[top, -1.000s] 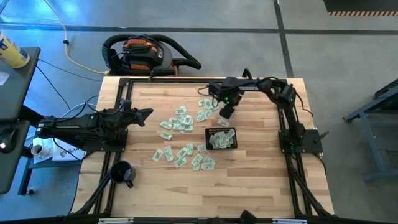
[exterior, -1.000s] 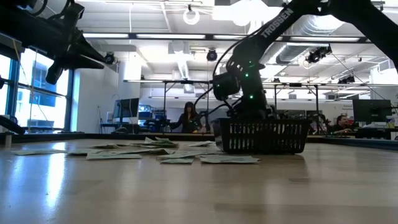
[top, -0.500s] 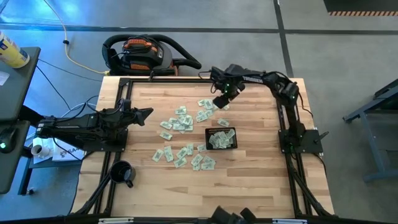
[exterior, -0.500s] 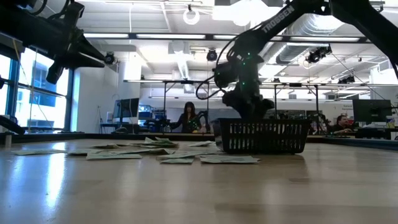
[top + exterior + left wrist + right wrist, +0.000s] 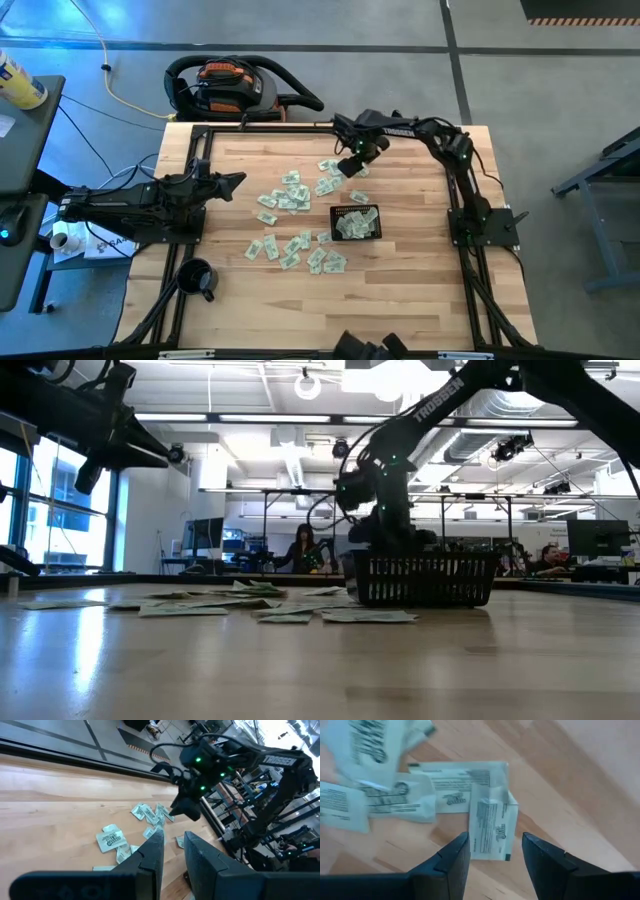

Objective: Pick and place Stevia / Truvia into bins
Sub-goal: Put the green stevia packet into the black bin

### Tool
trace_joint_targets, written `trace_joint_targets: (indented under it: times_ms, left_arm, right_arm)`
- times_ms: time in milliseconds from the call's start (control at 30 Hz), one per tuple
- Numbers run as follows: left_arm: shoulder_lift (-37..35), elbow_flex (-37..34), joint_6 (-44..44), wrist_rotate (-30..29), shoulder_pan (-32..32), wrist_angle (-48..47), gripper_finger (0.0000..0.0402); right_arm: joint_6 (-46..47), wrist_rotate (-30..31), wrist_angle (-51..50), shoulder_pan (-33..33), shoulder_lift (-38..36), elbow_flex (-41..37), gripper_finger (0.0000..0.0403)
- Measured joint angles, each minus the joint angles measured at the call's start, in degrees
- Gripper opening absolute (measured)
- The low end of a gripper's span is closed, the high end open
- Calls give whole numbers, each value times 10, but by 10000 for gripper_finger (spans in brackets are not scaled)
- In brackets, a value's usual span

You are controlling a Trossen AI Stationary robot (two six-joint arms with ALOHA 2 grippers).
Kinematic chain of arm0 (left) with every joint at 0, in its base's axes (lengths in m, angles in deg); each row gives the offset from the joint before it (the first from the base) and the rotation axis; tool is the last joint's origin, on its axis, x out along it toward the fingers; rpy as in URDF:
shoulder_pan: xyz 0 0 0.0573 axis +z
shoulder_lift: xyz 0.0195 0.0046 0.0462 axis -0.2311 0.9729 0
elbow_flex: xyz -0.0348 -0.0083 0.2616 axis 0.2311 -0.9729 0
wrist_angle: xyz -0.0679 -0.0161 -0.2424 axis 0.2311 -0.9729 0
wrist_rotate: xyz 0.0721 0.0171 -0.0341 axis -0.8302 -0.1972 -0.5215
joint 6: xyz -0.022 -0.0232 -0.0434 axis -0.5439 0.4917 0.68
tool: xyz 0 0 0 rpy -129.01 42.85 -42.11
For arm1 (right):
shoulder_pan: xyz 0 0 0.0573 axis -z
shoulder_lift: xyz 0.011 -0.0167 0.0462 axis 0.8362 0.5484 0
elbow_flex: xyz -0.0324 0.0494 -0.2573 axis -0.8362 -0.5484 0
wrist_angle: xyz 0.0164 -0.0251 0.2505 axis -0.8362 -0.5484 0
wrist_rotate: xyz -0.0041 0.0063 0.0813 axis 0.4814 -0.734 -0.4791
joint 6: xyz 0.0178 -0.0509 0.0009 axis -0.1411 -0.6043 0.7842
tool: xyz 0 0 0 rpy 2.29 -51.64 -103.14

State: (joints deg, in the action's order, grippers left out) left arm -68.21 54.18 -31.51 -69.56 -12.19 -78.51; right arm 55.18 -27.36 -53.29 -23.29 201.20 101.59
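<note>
Right gripper (image 5: 352, 166) over sachets at table's far side, fingers spread, nothing between them.
Sachet (image 5: 492, 827) lies flat below the gap; more scattered mid-table. Black basket (image 5: 356, 222) nearby holds several. Left gripper (image 5: 236, 182) waits at left edge, fingers slightly parted, empty.

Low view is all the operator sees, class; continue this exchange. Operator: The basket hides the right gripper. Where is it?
Observer: The right gripper hangs over loose sachets on the far side of the basket, not over it.
Operator: Is it holding anything?
Observer: No. Its wrist view shows it open, fingers either side of one sachet lying flat.
Operator: And the left arm?
Observer: The left gripper waits open at the left side, apart from the sachets.
</note>
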Motion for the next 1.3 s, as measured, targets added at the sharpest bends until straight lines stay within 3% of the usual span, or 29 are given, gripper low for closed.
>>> trace_joint_targets:
  times_ms: [367,667,867,1067,1133,1300]
  left_arm:
    - [0,0,2,0,0,6,111]
    - [0,0,8,-1,0,8,111]
    - [0,0,15,-1,0,8,111]
    - [0,0,12,-1,0,8,111]
    - [0,0,11,-1,0,8,111]
    - [0,0,2,9,0,8,111]
  right_arm:
    - [-4,-14,-30,4,28,3,155]
    - [-53,-11,-69,-3,21,0,12]
    - [-70,5,-112,-39,-45,0,15]
    - [-121,-122,-117,-109,-115,1,11]
    - [-116,-140,-123,-134,-119,1,12]
    - [-95,-113,-114,-197,-111,0,11]
